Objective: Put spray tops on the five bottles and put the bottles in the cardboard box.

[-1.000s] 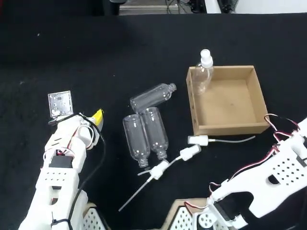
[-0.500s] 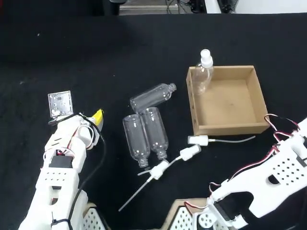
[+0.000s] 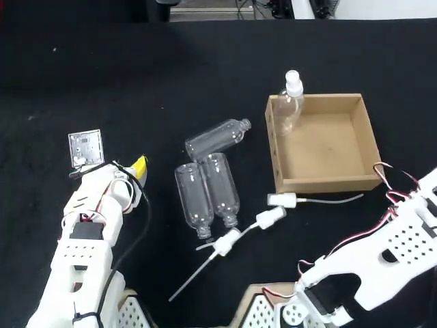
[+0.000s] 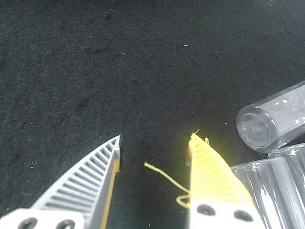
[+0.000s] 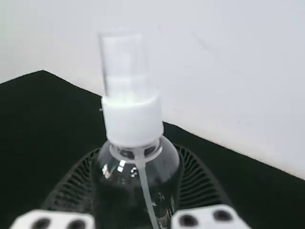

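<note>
Three clear bottles without tops lie mid-table: one slanted [image 3: 217,138] and two side by side [image 3: 194,199], [image 3: 222,188]. Three white spray tops with tubes lie in front of them [image 3: 283,199], [image 3: 270,217], [image 3: 226,242]. A capped bottle [image 3: 290,104] stands in the far left corner of the cardboard box [image 3: 328,182]. My left gripper [image 3: 134,171] [image 4: 155,143] is open over bare cloth, left of the bottles; three bottle bases [image 4: 271,121], [image 4: 269,191] lie beside its yellow finger [image 4: 209,181]. My right gripper [image 5: 138,164] is shut on a capped bottle [image 5: 136,157], held upright.
A small grey square plate [image 3: 86,147] lies beyond the left arm. The right arm's white body [image 3: 389,256] runs along the table's near right, in front of the box. Black cloth covers the table, with a pale wall beyond it in the right wrist view.
The right arm has shifted slightly toward the box. The left arm, the bottles and the spray tops have not moved.
</note>
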